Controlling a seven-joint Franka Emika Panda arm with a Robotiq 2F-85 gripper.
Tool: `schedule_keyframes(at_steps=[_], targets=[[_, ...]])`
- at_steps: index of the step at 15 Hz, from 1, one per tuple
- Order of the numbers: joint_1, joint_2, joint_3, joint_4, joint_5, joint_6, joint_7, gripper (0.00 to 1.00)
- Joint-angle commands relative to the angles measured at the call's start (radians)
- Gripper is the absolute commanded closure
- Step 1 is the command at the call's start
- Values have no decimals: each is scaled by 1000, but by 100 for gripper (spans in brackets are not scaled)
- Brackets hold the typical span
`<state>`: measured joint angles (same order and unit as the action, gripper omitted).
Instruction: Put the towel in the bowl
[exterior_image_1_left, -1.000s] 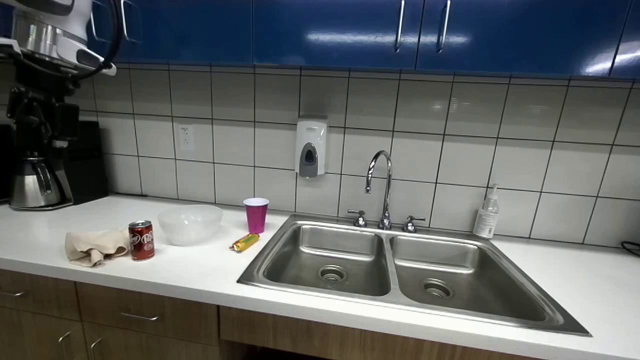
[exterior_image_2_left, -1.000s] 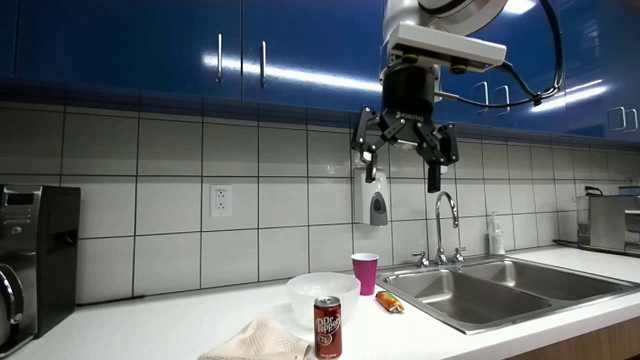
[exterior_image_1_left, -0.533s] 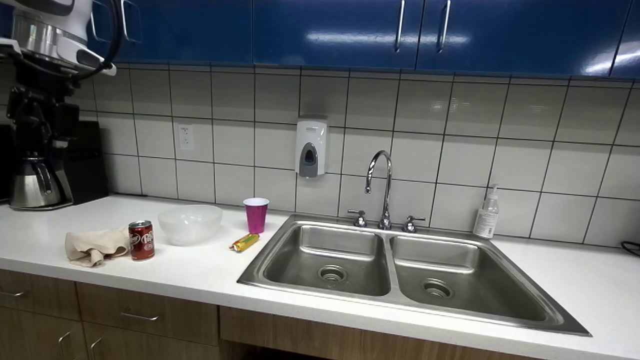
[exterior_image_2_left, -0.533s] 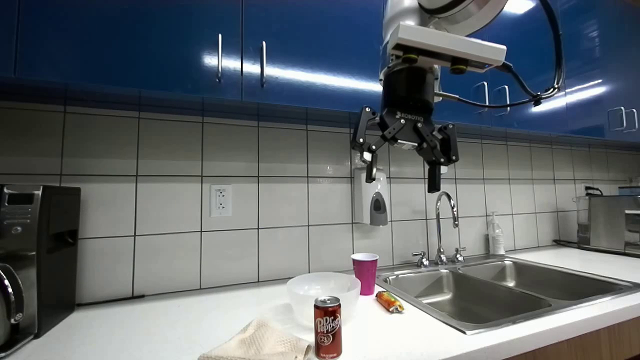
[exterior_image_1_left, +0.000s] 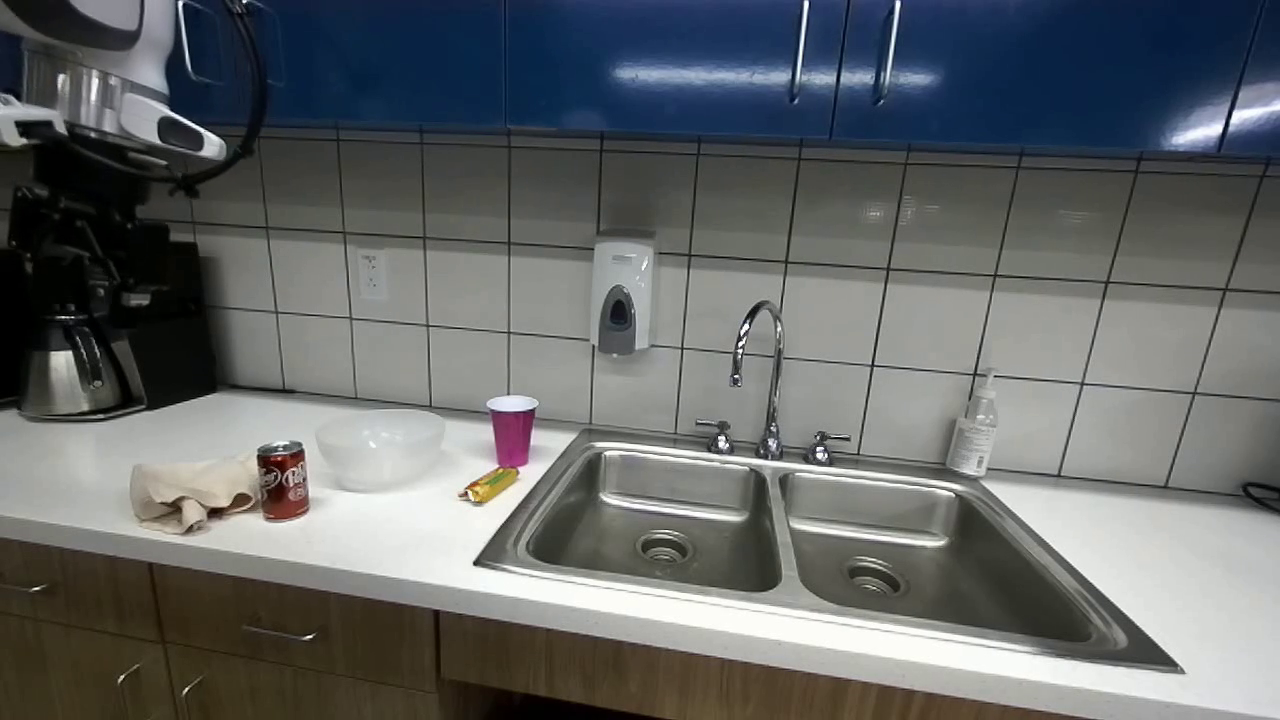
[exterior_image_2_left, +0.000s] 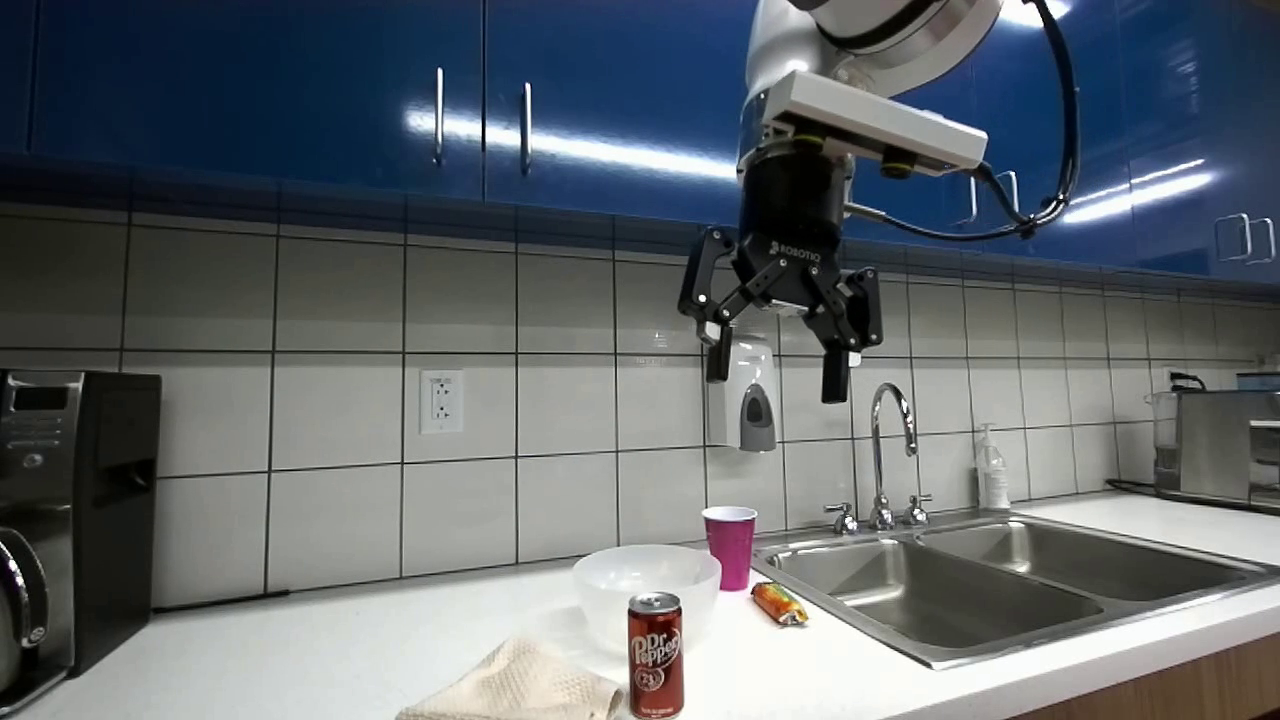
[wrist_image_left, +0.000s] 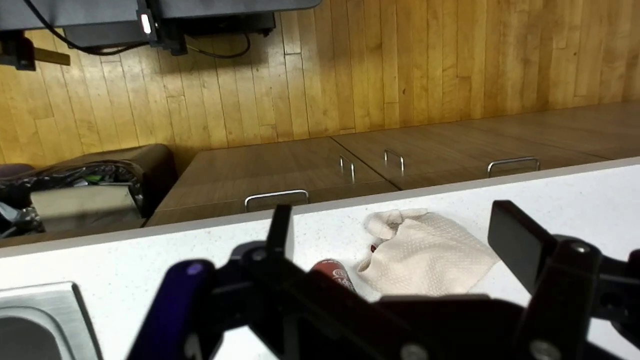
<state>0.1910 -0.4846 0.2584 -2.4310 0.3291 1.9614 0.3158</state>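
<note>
The cream towel lies crumpled on the white counter near its front edge, in both exterior views (exterior_image_1_left: 193, 490) (exterior_image_2_left: 520, 685) and in the wrist view (wrist_image_left: 430, 252). The translucent white bowl stands upright behind the soda can in both exterior views (exterior_image_1_left: 380, 450) (exterior_image_2_left: 645, 585); it does not show in the wrist view. My gripper (exterior_image_2_left: 777, 375) is open and empty, pointing down, high above the counter. In the wrist view the towel shows between the spread fingers (wrist_image_left: 397, 235), well below them and not touched. Part of the towel is hidden behind the gripper body there.
A red soda can (exterior_image_1_left: 284, 482) stands close to the towel, in front of the bowl (exterior_image_2_left: 656, 660). A magenta cup (exterior_image_1_left: 513, 430) and a yellow-orange wrapped snack (exterior_image_1_left: 490, 485) lie beyond the bowl. A double sink (exterior_image_1_left: 780, 540) and a coffee maker (exterior_image_2_left: 80, 530) flank the area. Blue cabinets (exterior_image_2_left: 620, 90) hang above.
In the last half second the arm and open gripper have shifted left and slightly down in an exterior view. Towel, bowl and the other objects have not moved.
</note>
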Motion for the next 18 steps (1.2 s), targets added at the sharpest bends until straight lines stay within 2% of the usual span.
schedule_keyframes(at_steps=[1,10,18], targets=[[14,61,12,34,-40,42,-54,0],[50,203,37,108,-168,161,-132,0],[53,412,45,231,-267,268,-101,0]])
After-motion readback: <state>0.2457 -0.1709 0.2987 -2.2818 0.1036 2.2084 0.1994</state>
